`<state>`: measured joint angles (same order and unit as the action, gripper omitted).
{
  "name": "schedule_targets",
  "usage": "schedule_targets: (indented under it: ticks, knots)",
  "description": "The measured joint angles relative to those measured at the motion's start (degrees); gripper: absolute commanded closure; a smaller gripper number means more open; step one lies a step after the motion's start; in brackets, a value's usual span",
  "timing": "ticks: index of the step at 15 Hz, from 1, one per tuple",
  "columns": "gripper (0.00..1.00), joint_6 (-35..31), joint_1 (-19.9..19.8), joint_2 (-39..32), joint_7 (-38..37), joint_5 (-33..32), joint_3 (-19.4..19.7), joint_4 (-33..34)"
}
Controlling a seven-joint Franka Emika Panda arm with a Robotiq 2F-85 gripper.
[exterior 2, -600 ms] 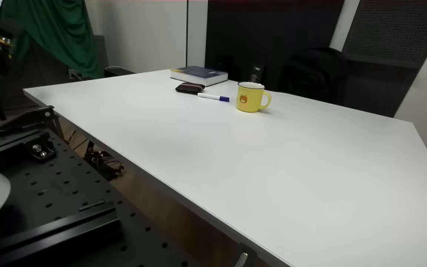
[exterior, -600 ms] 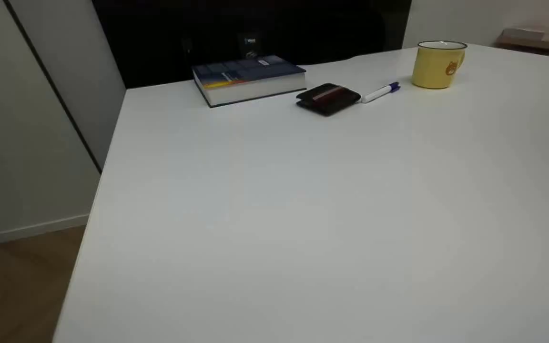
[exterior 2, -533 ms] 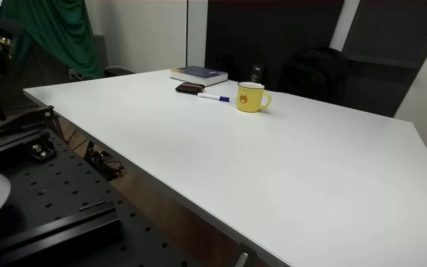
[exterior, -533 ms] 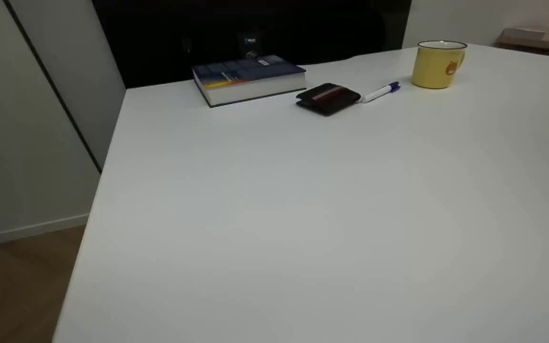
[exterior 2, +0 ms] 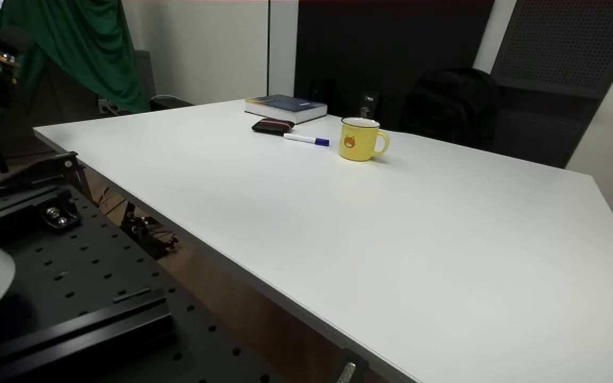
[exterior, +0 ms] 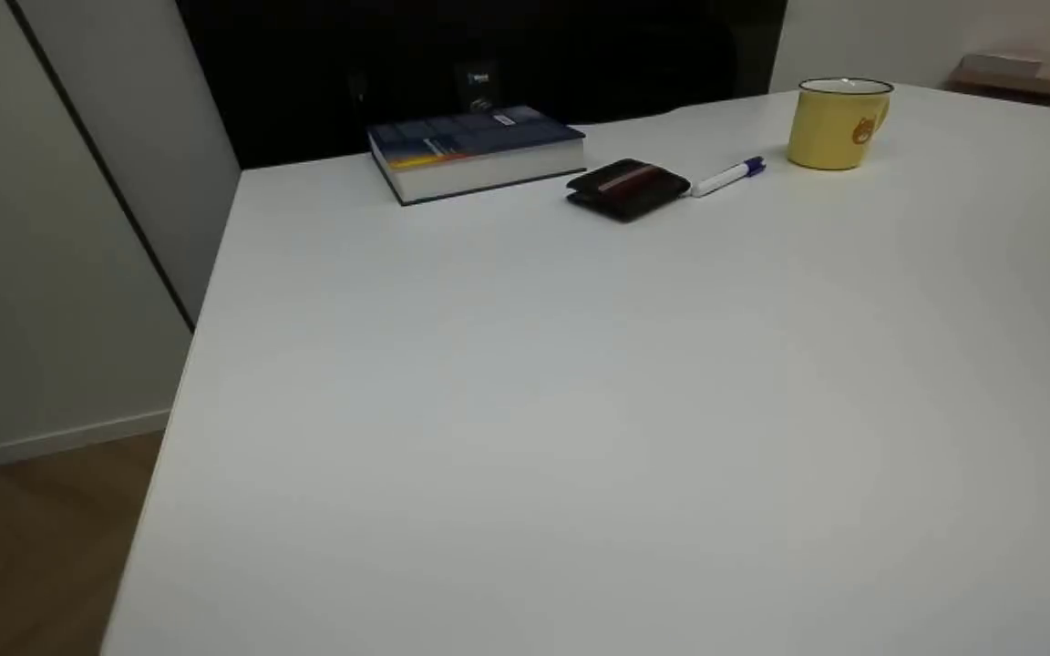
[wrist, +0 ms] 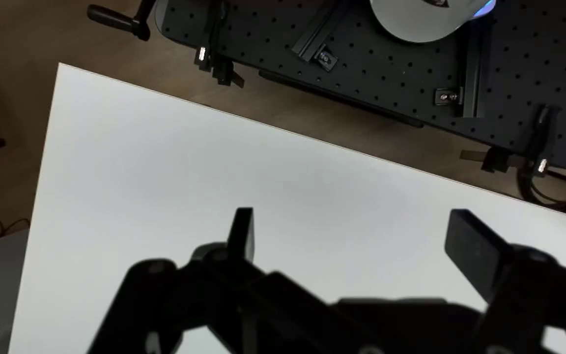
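Bench (wrist: 302, 206) spans the wrist view's middle, a black plate (wrist: 519, 61) its upper right, and the jaws, standing wide, its lower part. In an exterior view, a book (exterior: 488, 150) lies at upper centre, a mug (exterior: 830, 128) stands at upper right, and between them lie a wallet (exterior: 627, 191) and pen (exterior: 725, 179).

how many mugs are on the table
1: a yellow, cylindrical, dark-rimmed mug, upright on the white table near a slim, blue-capped white marker; the same mug in both exterior views.
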<state>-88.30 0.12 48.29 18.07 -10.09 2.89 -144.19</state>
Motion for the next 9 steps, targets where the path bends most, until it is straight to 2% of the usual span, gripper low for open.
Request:
schedule_targets:
  ticks: [5, 9]
  knots:
    - [0.00, -0.1, 0.1, -0.1, -0.2, -0.1, 0.0, -0.1]
    - [0.00, -4.2, 0.1, -2.1, -4.2, -0.6, -0.4, -1.9]
